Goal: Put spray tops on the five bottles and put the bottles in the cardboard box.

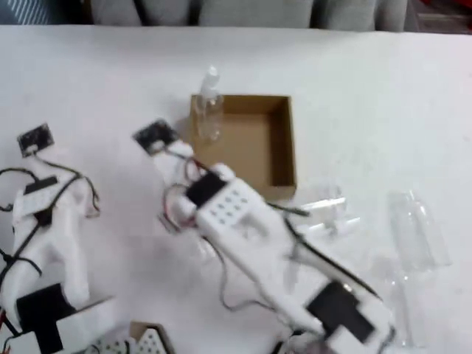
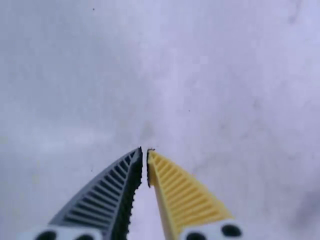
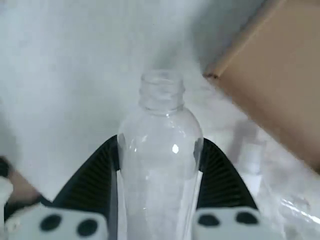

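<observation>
Now, the right gripper [image 3: 160, 145] has its two black fingers [image 3: 95, 175] closed onto the shoulders of a clear bottle [image 3: 161, 115]. It is a firm hold, one finger on each side. The bottle's threaded neck is bare, with no top on it, and points away from the wrist over the white table [image 3: 60, 60]. Just ahead of that neck and off to one side sits the cardboard box [image 3: 280, 75], its corner close to the bottle's mouth. Beside the gripper, along the box wall, lie some pale clear pieces, too blurred to name.

Further out, a capped bottle [image 1: 209, 110] stands upright in the far corner of the box, white spray top on. Past the box, on the side away from the gripper, loose spray tops [image 1: 330, 210] lie on the table. Beyond those, well apart, empty clear bottles [image 1: 418, 230] lie on their sides.

Over at the other arm, the left gripper [image 2: 145, 156] hangs above bare table. Its grey finger [image 2: 107, 195] and yellow finger [image 2: 182, 195] are closed tip to tip with only a sliver between them, holding nothing.
</observation>
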`<state>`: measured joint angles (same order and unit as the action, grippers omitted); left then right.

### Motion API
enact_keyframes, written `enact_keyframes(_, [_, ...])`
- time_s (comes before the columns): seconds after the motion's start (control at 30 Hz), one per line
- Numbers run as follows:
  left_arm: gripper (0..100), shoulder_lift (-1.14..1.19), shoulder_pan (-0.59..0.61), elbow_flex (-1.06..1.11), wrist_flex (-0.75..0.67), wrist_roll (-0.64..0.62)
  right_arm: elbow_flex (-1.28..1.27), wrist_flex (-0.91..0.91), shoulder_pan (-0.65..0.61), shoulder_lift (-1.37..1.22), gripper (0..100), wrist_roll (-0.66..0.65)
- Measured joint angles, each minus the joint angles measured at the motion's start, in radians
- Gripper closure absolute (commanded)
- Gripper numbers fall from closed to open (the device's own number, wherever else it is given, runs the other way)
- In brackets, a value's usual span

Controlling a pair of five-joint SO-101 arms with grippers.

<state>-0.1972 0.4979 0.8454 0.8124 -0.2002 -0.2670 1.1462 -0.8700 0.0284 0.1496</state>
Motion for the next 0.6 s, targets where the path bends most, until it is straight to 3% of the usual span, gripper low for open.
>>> enact_keyframes(0.07, [98, 0.0, 0.006, 0.0, 0.0, 0.0, 0.063, -0.015, -0.012, -0.1, 94.3, 0.046])
enact_keyframes(0.27, [98, 0.0, 0.026, 0.0, 0.0, 0.0, 0.256, 0.071, -0.031, -0.302, 70.1, 0.077])
enact_keyframes(0.4, [98, 0.005, 0.026, 0.0, 0.0, 0.0, 0.339, 0.144, -0.026, -0.347, 71.8, 0.069])
enact_keyframes(0.6, [98, 0.008, 0.026, 0.0, 0.0, 0.0, 0.433, 0.288, -0.031, -0.342, 77.2, -0.087])
